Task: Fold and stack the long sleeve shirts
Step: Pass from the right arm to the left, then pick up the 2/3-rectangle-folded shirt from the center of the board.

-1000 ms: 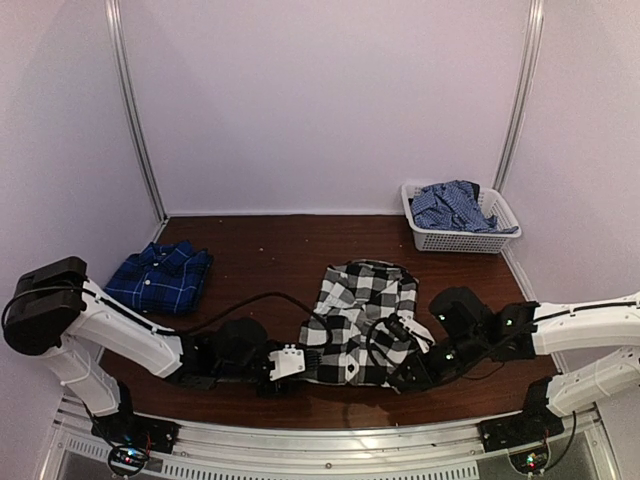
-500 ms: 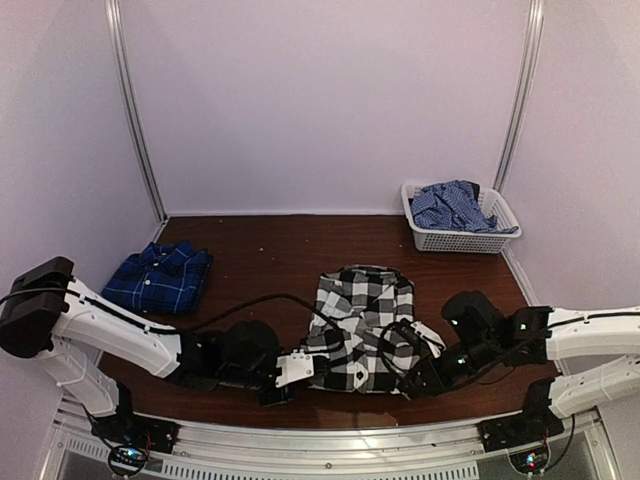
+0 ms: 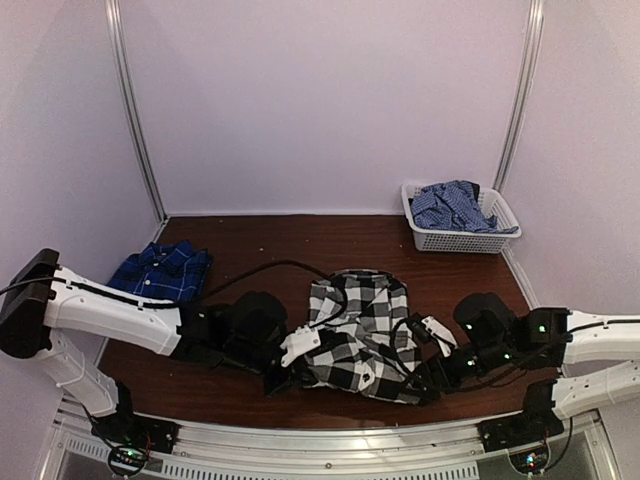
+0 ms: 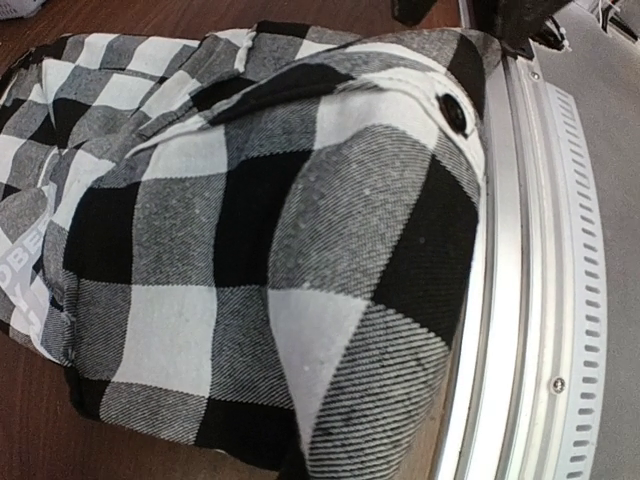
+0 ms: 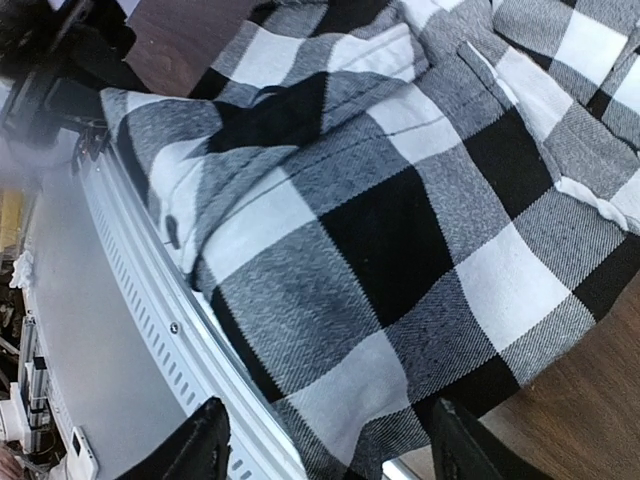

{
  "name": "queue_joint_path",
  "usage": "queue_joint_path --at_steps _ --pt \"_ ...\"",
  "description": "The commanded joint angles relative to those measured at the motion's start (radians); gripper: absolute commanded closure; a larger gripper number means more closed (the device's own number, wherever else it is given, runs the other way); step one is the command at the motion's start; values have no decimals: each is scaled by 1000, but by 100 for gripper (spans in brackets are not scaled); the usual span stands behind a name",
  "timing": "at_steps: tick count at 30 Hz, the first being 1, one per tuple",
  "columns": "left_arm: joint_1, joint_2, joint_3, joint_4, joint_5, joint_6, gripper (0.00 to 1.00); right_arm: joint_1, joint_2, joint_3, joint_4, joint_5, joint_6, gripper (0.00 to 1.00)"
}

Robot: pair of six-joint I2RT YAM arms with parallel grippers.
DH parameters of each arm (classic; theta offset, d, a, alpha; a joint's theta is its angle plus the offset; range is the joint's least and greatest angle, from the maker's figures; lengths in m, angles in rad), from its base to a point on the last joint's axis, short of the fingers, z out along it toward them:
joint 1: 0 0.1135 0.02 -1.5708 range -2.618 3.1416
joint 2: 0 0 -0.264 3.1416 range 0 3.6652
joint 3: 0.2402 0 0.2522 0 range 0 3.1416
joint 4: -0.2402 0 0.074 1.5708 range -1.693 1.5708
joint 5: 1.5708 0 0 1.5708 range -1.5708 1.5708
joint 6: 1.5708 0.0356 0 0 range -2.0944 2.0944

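left fingers (image 3: pixel 284 378) tight on the checked shirt (image 3: pixel 352 318), right fingers (image 3: pixel 423 387) apart at its hem

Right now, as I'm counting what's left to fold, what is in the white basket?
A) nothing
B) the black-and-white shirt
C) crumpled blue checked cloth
C: crumpled blue checked cloth fills the basket; the black-and-white shirt lies outside it.

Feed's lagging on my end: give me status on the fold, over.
Left gripper shut on checked shirt, near-left edge. Right gripper open at its near-right edge. Blue plaid shirt apart, far left; not in the way.
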Motion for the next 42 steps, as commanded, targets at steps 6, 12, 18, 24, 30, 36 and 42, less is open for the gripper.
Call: queue_joint_path --at_steps 6,12,18,24,30,36,42 --pt "128 17 93 -89 292 -106 100 165 -27 123 -57 306 8 14" --pt "161 38 141 -131 413 -137 100 297 96 206 -114 457 -16 11" --pt "186 41 172 -184 471 -135 100 383 221 269 -195 571 -25 12" --pt "191 17 154 -203 498 -140 100 415 295 305 -251 652 -25 15" --pt "209 1 137 -199 515 -147 100 417 356 306 -280 684 -36 28" --pt "210 -4 117 -194 518 -159 100 427 363 302 -269 690 -45 44" --pt "207 -40 59 -199 480 -205 100 459 339 303 -238 609 -65 80"
